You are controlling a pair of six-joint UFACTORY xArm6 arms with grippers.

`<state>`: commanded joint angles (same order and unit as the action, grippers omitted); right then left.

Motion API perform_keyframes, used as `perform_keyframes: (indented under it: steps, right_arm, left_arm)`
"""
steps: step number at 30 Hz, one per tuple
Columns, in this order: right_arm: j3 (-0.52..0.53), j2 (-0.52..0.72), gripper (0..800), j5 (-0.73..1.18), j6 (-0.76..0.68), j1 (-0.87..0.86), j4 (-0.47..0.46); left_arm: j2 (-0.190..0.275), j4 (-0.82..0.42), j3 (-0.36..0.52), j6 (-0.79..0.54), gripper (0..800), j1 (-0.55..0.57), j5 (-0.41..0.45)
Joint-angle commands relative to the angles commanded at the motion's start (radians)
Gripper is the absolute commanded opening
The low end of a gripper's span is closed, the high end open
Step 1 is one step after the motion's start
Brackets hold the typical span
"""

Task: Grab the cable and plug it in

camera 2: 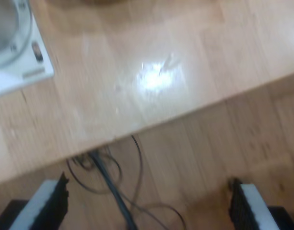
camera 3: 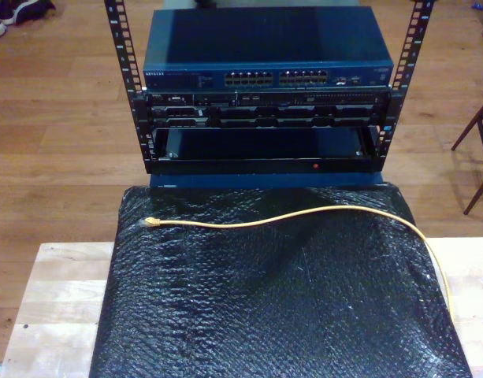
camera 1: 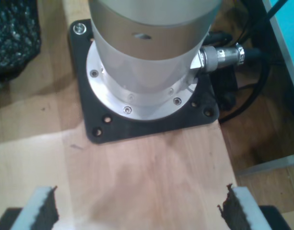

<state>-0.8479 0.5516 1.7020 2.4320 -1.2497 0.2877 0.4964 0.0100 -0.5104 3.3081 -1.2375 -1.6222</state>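
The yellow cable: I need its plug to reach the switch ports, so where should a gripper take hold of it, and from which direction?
Probably grip the cable just behind its plug, at the exterior view's left end. It lies flat on the black bubble wrap, so come straight down from above, jaws across the cord. The short stub left in front would keep the plug steerable toward the switch.

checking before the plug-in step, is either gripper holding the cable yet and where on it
Nothing is held. My first gripper and my second gripper are both open with bare pads. The yellow cable lies loose across the black bubble-wrap mat, plug end free.
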Motion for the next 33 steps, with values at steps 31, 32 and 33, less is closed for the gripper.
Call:
perform_keyframes:
  steps: [31, 32, 33]
  right_arm:
    - [-0.11, -0.077, 796, 0.097, -0.431, 0.353, 0.353]
    - [-0.11, -0.072, 796, 0.087, -0.45, 0.368, 0.359]
    - [-0.11, -0.068, 796, 0.077, -0.466, 0.388, 0.364]
  left_arm:
    - [-0.097, 0.216, -0.18, 0.416, 800, 0.333, -0.086]
    - [-0.101, 0.216, -0.183, 0.43, 800, 0.348, -0.084]
    - [-0.104, 0.216, -0.184, 0.443, 800, 0.364, -0.083]
